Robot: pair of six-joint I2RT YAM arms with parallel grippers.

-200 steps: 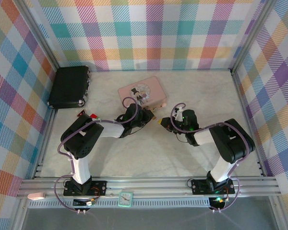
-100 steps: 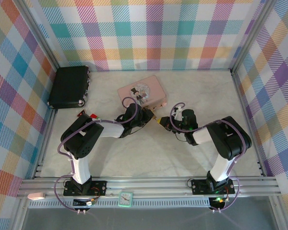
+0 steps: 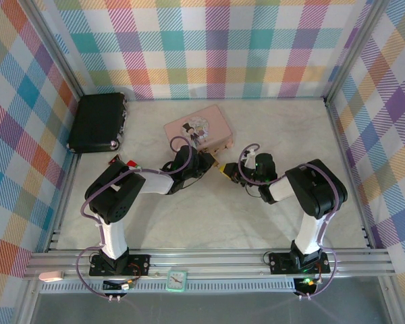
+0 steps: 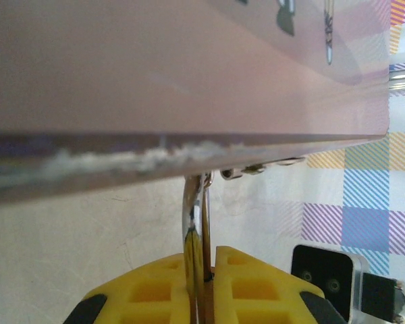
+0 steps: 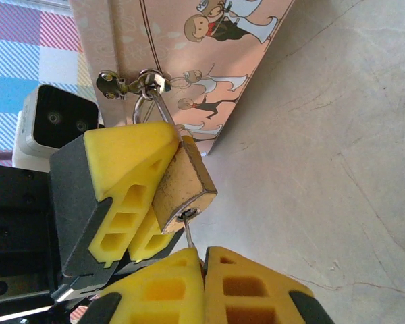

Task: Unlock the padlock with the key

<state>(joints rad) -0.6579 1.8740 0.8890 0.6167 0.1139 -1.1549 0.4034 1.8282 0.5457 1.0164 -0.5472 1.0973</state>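
My left fingers [image 5: 125, 162] clench the padlock [image 5: 182, 182] at the tin [image 5: 209, 67] edge. My right fingers [image 5: 246, 287] pinch the key [image 5: 190, 233] at its base. Open bench [image 5: 337, 169] lies beside.

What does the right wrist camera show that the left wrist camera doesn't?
Right wrist view: the padlock's brass body, the key meeting its base, pinched by the right gripper, and cartoon figures on the pink tin. Left wrist view: the tin's edge close up and a black two-lens block. Both: the tin, the shackle, the plaid wall, and the left gripper clamping the padlock.
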